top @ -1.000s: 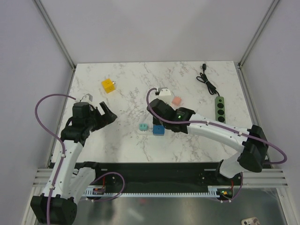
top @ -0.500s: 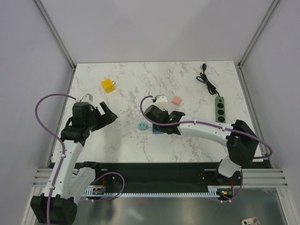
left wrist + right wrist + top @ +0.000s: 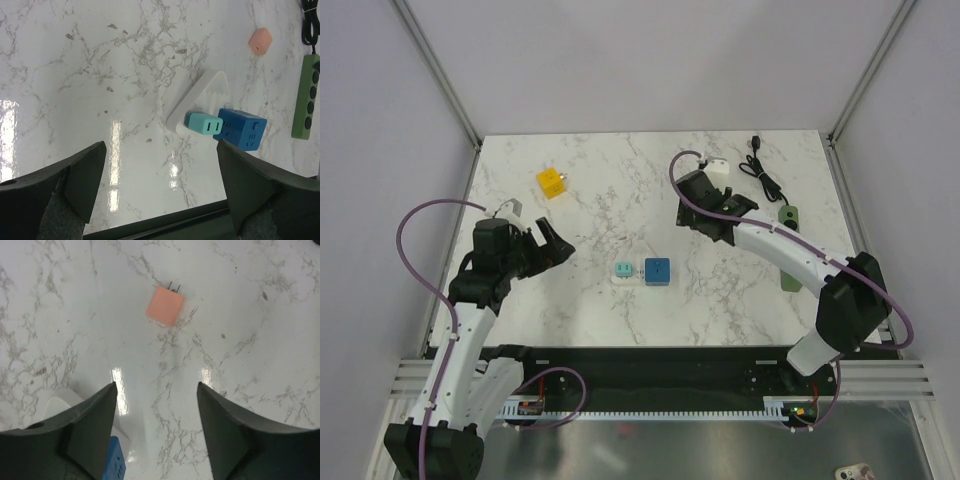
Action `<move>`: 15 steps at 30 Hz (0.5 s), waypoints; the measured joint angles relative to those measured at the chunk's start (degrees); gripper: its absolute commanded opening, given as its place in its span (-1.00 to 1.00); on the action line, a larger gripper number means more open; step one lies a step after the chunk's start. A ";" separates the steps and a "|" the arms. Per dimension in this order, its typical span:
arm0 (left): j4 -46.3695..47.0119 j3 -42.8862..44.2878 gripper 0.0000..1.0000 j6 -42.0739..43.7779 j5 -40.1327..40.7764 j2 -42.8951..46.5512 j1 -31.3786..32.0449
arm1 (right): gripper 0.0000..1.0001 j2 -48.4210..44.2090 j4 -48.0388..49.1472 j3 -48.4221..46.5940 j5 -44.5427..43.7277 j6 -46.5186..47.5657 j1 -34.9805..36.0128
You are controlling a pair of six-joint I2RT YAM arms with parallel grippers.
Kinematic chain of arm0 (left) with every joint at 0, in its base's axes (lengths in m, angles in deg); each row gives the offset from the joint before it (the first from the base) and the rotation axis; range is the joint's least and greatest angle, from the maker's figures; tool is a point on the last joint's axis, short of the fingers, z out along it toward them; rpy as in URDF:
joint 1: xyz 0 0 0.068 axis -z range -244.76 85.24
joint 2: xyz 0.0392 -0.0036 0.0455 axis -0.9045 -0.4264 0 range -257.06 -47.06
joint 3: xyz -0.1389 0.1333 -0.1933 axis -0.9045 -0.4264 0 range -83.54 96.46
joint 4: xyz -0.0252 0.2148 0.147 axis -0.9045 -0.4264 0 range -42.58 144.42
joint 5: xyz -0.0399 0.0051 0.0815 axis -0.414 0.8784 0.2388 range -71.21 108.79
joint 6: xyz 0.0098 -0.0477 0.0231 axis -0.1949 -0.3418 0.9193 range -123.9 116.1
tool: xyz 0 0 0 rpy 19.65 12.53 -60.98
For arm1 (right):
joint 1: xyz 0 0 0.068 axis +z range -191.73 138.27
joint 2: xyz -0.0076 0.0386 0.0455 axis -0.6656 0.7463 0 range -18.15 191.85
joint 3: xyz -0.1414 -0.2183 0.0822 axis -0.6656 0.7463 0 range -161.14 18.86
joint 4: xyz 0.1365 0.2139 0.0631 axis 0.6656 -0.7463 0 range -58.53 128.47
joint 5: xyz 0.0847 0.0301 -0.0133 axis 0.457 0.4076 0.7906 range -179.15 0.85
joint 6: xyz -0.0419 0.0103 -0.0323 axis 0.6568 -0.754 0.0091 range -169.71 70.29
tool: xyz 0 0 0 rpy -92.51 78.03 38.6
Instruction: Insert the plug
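A teal plug [image 3: 622,270] [image 3: 202,123] sits in a white power strip beside a blue socket cube [image 3: 657,271] [image 3: 241,129]; I cannot tell how deep its prongs sit. The flat white strip [image 3: 200,97] lies under them. My right gripper [image 3: 718,212] [image 3: 156,390] hangs open and empty well behind and to the right of the cube, which shows at the lower left of its wrist view [image 3: 112,462]. My left gripper [image 3: 552,245] [image 3: 161,150] is wide open and empty, left of the teal plug.
A pink plug [image 3: 165,305] [image 3: 260,41] lies ahead of the right gripper. A yellow cube [image 3: 552,182] sits at the back left. A green power strip [image 3: 788,215] [image 3: 306,95] with a black cable [image 3: 765,175] runs along the right side, partly under the right arm.
My right gripper opened, let go at the blue cube and teal plug, and swung back and to the right. The teal plug and cube stay side by side. The left arm has not moved.
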 measured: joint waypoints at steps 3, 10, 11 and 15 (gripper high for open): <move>0.79 0.00 0.96 0.33 -0.83 0.94 0.22 | 0.67 2.45 -0.04 -1.92 -0.26 -1.49 -4.50; 1.62 0.00 0.94 0.63 -2.12 -0.74 0.24 | 0.70 12.33 0.59 -6.01 -2.86 -7.63 -7.02; 1.68 -0.02 0.94 0.63 -2.14 -1.07 0.24 | 0.69 13.79 1.03 -6.32 -3.34 -8.70 -7.08; 1.95 -0.07 0.94 0.68 -2.14 -2.10 0.24 | 0.67 18.23 3.19 -6.43 -5.77 -13.57 -7.13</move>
